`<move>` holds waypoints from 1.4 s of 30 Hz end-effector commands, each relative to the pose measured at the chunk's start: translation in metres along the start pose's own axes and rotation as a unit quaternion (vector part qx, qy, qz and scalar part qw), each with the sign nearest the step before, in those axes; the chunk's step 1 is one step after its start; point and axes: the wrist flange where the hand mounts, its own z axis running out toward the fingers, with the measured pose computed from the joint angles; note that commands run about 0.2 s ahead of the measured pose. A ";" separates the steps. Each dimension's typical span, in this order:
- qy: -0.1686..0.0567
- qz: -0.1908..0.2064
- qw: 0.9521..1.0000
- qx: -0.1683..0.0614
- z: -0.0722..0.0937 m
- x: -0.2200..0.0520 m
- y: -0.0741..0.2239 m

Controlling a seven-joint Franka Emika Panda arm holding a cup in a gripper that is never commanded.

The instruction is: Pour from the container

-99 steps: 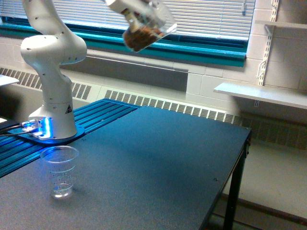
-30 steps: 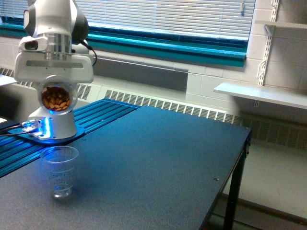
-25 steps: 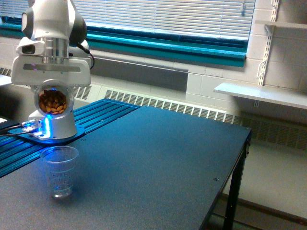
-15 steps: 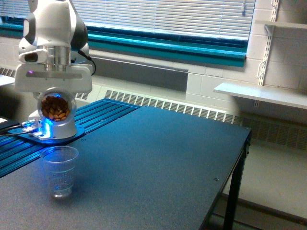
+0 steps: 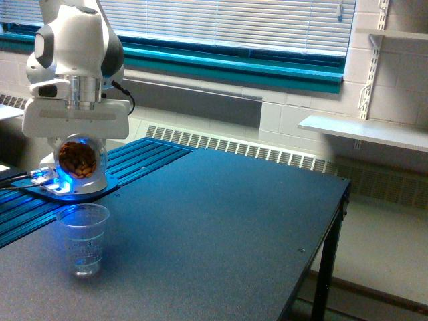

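**Q:** Dark table [image 5: 221, 221], blinds [image 5: 221, 23] and a heater along the far wall... so what's changed in the last second or so?

**A:** Not a lot, tbh. I've been easing my gripper [image 5: 75, 148] down and a hair to the right. A few seconds ago I had the jar [image 5: 80, 159] way up high by the window, tipped, further right. Now it hangs low, just above the cup [image 5: 83, 239], lying on its side with the round body facing the camera. My fingers are closed on it, though the jar hides them, so I can't show you the pads. The brown bits (nuts, I think) are all inside; the cup looks empty.

**Q:** So what's that mean for the pour?

**A:** My read: lining up is basically done and the pour itself hasn't started. Next thing is tilting the mouth down over the cup. I can't tell from here which way the mouth points, so that's a guess.

**Q:** Got space to work?

**A:** Loads to the right, the table is bare all the way to its right edge. Tight spots are my own base [image 5: 72, 174] right behind the jar, and the cup sitting near the table's near-left side. Little gap between jar and cup rim, so I'd tilt rather than drop lower.
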 end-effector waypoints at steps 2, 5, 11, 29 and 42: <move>-0.013 -0.001 1.000 -0.016 0.013 -0.007 0.001; -0.015 -0.002 1.000 -0.016 0.015 -0.008 -0.001; -0.022 -0.007 0.999 -0.024 0.022 -0.010 -0.002; -0.032 -0.014 0.998 -0.056 0.039 -0.011 -0.001; -0.037 -0.014 0.997 -0.063 0.046 -0.003 -0.008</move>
